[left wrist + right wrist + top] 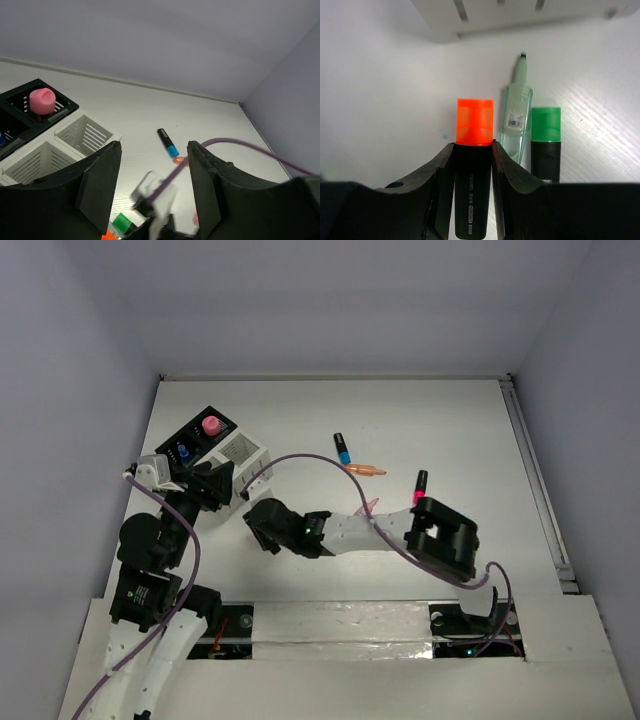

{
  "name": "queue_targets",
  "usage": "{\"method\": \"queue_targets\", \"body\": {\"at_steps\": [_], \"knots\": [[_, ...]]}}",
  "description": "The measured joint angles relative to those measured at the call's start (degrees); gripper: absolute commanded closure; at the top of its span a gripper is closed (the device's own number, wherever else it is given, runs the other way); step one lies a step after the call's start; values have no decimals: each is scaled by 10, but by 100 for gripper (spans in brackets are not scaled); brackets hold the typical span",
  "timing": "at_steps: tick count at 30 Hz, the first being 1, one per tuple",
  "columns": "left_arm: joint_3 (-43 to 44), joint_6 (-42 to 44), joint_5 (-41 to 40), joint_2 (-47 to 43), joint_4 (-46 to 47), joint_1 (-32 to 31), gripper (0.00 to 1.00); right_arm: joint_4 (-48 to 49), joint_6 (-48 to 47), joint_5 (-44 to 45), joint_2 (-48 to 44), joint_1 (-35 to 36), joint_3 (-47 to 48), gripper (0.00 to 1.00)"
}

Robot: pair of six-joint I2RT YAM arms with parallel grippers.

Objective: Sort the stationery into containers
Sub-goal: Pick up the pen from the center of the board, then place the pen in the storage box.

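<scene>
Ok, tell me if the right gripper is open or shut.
Shut: the right gripper has both fingers against the orange highlighter.

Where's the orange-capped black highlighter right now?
In the right wrist view, the orange-capped black highlighter sits between the right gripper's fingers, just left of the translucent mint-green pen.

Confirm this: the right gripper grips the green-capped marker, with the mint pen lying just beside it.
Not right. The right gripper grips the orange-capped marker, with the mint pen lying just beside it; the green-capped marker lies free beyond the pen. The right wrist view shows this.
</scene>
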Motion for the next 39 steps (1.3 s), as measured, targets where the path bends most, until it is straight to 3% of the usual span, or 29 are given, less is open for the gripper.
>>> {"method": "queue_targets", "body": {"at_steps": [2, 3, 9, 17, 27, 30, 33, 34, 37, 39], "knots": [[0, 3, -8, -1, -1, 2, 47, 27, -3, -10, -49, -6, -24, 89], [0, 4, -12, -3, -2, 4, 41, 41, -3, -19, -73, -11, -29, 90], [0, 12, -26, -23, -4, 11, 27, 173, 3, -62, -147, -90, -27, 90], [0, 17, -17, -23, -4, 11, 2, 264, -20, -69, -58, -147, 60, 90], [0, 17, -13, -23, -4, 11, 1, 340, -52, -77, 87, -154, 195, 88], [0, 17, -13, -23, -4, 10, 1, 342, -53, -78, 117, -156, 225, 83], [0, 17, -13, -23, -4, 10, 1, 342, -54, -77, 141, -157, 246, 68], [0, 17, -13, -23, -4, 10, 1, 341, -53, -78, 143, -157, 247, 57], [0, 17, -13, -23, -4, 10, 1, 343, -52, -77, 144, -157, 247, 44], [0, 17, -13, -23, -4, 10, 1, 352, -53, -77, 144, -158, 245, 42]]}}
